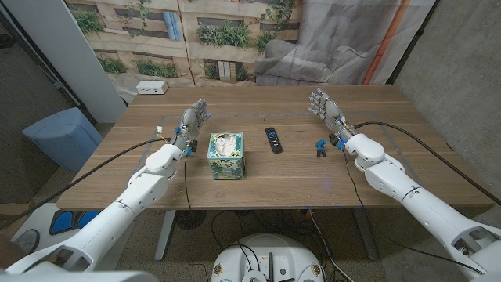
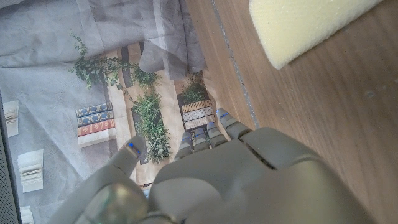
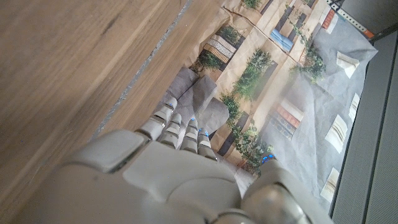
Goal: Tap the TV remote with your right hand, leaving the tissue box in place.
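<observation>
My right hand [image 1: 322, 104] hovers, fingers apart, empty, beside the slim black TV remote [image 1: 272, 139]; the floral green tissue box [image 1: 225, 155] stands near my empty, spread left hand [image 1: 193, 118].

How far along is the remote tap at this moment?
Nothing looks done yet. The right hand is raised with fingers apart, off to the side of the TV remote and not touching it. The tissue box sits undisturbed beside the left hand. Left: reach across, tap the remote.

Matt wood table [image 1: 376, 168] (TV remote [image 1: 272, 139] blk plastic).
</observation>
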Action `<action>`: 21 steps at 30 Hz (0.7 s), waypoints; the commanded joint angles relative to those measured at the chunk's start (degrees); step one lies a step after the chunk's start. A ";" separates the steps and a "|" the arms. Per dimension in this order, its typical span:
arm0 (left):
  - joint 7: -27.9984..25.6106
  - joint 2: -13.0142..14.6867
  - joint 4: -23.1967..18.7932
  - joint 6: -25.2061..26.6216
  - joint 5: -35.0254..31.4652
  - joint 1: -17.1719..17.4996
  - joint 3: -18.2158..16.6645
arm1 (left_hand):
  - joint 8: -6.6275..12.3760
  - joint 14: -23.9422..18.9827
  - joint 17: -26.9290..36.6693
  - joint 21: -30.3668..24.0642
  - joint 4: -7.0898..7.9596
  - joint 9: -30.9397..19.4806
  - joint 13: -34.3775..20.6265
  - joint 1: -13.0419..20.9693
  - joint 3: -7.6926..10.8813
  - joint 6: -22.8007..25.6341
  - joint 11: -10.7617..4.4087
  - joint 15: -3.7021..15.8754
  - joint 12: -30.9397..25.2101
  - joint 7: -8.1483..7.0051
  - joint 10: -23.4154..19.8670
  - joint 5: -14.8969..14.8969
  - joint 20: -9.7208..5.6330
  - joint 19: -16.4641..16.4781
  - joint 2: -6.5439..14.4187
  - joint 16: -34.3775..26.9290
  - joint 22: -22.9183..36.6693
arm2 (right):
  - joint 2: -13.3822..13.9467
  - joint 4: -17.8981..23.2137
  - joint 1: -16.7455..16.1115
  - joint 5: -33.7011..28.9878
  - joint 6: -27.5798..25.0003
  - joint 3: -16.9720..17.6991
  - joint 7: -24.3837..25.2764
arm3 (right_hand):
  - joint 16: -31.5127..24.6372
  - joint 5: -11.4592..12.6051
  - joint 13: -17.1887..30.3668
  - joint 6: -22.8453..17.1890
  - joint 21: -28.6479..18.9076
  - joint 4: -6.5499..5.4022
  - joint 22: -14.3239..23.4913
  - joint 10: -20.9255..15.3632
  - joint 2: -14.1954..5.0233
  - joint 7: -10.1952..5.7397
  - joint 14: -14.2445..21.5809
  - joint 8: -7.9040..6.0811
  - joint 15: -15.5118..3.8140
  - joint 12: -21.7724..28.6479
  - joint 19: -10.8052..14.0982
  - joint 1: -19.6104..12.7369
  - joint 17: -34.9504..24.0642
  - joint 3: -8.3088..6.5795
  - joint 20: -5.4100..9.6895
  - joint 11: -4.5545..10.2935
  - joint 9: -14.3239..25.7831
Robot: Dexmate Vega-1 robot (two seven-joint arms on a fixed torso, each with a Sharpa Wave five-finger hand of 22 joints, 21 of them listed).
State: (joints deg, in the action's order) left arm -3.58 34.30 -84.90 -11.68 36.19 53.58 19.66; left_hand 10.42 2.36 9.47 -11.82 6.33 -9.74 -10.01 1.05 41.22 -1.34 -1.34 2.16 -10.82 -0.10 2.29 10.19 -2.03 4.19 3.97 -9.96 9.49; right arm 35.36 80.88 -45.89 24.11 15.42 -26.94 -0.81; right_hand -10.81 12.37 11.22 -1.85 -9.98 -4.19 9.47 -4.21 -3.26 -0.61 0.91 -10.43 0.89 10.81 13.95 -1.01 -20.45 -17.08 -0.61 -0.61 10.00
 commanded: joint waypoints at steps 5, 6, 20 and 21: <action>-1.46 1.77 -3.64 2.09 0.18 1.81 -0.82 | 0.22 0.18 0.18 0.05 -0.37 -0.28 -0.09 0.31 -0.05 0.04 -0.11 -0.02 -0.33 0.00 -0.14 0.19 -1.91 0.57 3.62 -0.21 0.29 | 3.61 1.53 4.26 -13.96 -3.98 -4.55 0.60 | -0.13 0.44 0.04 -0.50 0.02 -0.02 0.08 -0.34 -0.49 -0.29 -0.26 -0.42 -0.47 0.16 -1.31 -0.27 0.35 -0.53 0.40 0.10 0.05; -1.28 1.92 -3.62 2.11 0.12 1.77 -0.80 | 0.21 0.18 0.18 0.06 -0.38 -0.28 -0.09 0.31 -0.04 0.01 -0.12 0.00 -0.34 -0.03 -0.16 0.19 -1.91 0.57 3.63 -0.21 0.29 | 3.68 1.67 4.49 -14.82 -4.42 -4.80 0.94 | -0.06 0.45 0.01 -0.53 0.03 -0.03 0.08 -0.30 -0.52 -0.29 -0.49 -0.41 -0.64 0.15 -1.46 -0.28 0.42 -0.54 0.46 0.13 0.05; -2.33 2.30 -4.38 2.17 -0.03 2.46 -1.46 | 0.20 0.11 0.19 0.18 -0.51 -0.29 -0.09 0.30 -0.03 0.15 -0.16 0.13 -0.33 -0.08 -0.26 0.17 -1.92 0.61 3.69 -0.20 0.29 | 6.75 6.09 7.52 -28.31 -10.90 -9.19 1.72 | 0.20 0.47 -0.20 -0.44 0.05 -0.47 0.08 1.21 -0.95 -0.94 -2.12 -0.26 -1.08 -0.30 -3.09 0.04 0.93 -0.52 1.06 0.72 0.02; -2.37 2.37 -4.49 2.22 0.01 2.58 -1.52 | 0.20 0.12 0.19 0.19 -0.51 -0.29 -0.09 0.29 -0.03 0.17 -0.18 0.12 -0.34 -0.08 -0.30 0.17 -1.92 0.62 3.70 -0.19 0.29 | 6.84 6.38 7.57 -28.97 -11.09 -9.38 1.77 | 0.16 0.47 -0.21 -0.44 0.06 -0.52 0.08 1.27 -0.98 -0.99 -2.12 -0.25 -1.18 -0.30 -3.22 0.08 0.97 -0.51 1.09 0.77 0.01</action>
State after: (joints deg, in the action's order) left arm -5.38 36.12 -88.50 -9.76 36.19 55.45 18.61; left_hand 10.42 2.36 9.46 -11.82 6.07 -9.74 -10.01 1.05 40.96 -1.33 -1.55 2.16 -10.81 -0.10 2.07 10.19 -2.03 4.18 3.96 -9.96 9.48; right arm 40.12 84.20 -40.37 4.46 8.57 -33.32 0.55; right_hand -10.81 12.37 10.90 -2.14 -9.98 -4.43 9.46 -3.15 -3.26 -1.34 -0.55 -10.64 -0.16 10.58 11.06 -1.01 -19.38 -17.32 0.60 0.00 9.86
